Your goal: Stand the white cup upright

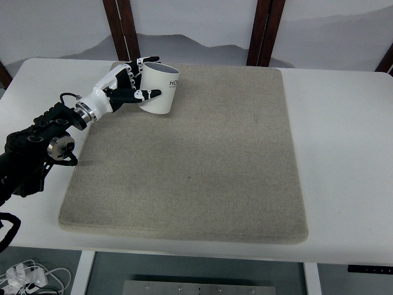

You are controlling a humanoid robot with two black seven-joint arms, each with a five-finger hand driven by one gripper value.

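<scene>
The white cup with dark print on its side stands nearly upright, its open mouth up, at the far left corner of the grey mat. My left hand is wrapped around the cup from its left side, thumb in front and fingers behind it. Whether the cup's base touches the mat I cannot tell. The black left arm comes in from the left edge. The right arm does not show.
The mat covers most of the white table. Dark wooden posts stand behind the table's far edge. Cables lie on the floor at the bottom left.
</scene>
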